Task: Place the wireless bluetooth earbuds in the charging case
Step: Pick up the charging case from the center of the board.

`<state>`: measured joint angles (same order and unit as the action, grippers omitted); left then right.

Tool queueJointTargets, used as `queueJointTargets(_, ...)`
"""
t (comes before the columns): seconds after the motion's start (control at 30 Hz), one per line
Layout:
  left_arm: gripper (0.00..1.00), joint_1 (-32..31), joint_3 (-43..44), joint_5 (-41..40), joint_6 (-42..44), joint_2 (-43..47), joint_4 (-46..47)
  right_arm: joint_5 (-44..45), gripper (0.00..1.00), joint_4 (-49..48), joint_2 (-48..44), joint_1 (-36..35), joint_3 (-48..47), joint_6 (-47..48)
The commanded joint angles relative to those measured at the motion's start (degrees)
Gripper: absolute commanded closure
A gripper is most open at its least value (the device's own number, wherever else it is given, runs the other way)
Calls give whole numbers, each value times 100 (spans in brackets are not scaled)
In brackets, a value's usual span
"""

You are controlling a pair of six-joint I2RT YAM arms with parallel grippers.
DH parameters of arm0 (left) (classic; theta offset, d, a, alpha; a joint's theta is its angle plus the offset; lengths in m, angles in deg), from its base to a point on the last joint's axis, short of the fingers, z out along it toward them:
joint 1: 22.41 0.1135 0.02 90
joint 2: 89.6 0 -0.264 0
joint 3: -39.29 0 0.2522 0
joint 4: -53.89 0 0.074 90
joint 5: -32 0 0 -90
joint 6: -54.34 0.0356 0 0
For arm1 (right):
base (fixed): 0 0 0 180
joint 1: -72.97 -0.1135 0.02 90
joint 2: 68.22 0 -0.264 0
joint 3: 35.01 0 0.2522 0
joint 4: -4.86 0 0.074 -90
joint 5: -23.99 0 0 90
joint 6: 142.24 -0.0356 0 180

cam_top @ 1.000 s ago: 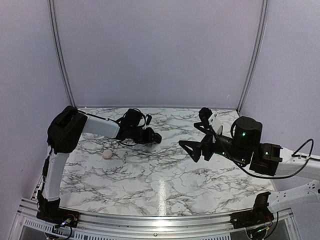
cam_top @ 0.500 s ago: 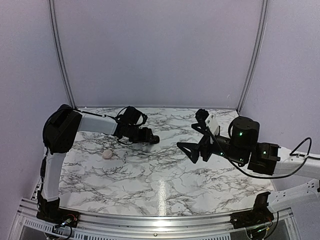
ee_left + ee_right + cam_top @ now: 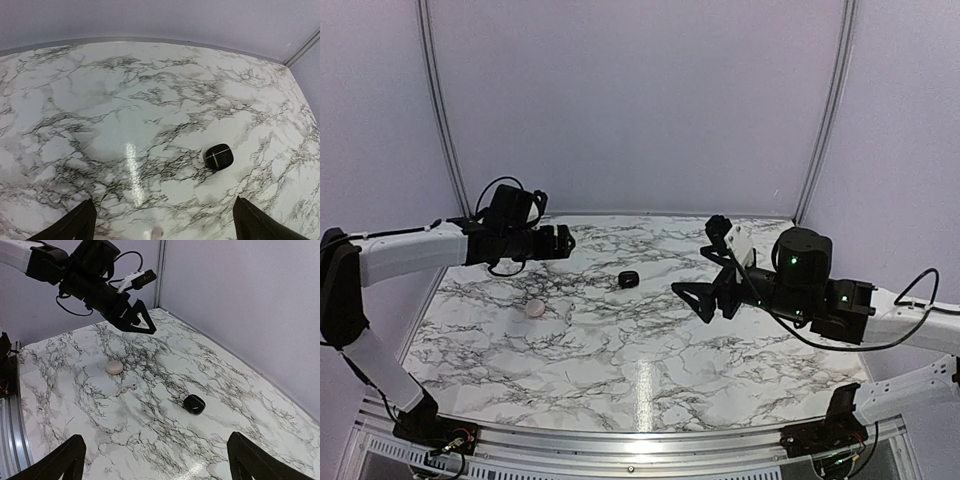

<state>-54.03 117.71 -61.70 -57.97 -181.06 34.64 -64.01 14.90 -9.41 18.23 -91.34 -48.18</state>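
We see a marble table (image 3: 620,360) with both arms held above it. The left arm (image 3: 410,250) reaches in from the far left and the right arm (image 3: 820,295) from the right.

The left gripper (image 3: 560,240) hangs in the air over the back left of the table, jaws spread wide, gripping nothing. The right gripper (image 3: 692,302) is also off the table, right of centre, jaws released and empty.

A black rounded lump (image 3: 628,279) with a thin seam lies on the table between the two grippers, touching neither.

The case (image 3: 534,309) is a pale pink pebble left of centre, and it looks closed to us.

Two tiny earbuds (image 3: 121,389), pale in the right wrist view, lie on the marble just beside the case on the side facing the right gripper, not in it.
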Motion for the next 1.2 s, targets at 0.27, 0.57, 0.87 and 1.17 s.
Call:
queueJointTargets(0.27, 1, 270, -1802, -352, 220, 1398, -630, -649, 2, 52, 346, 306, -328, -194)
queueJointTargets(0.57, 12, 336, -1619, -214, 750, 383, -714, -756, 2, 33, 448, 315, -317, -194)
queueJointTargets(0.87, 21, 445, -1387, -21, 1074, -204, -704, -762, 2, 58, 552, 332, -331, -133)
queueJointTargets(1.17, 33, 446, -1193, -52, 1377, -770, -707, -897, 1, 12, 604, 450, -320, -149)
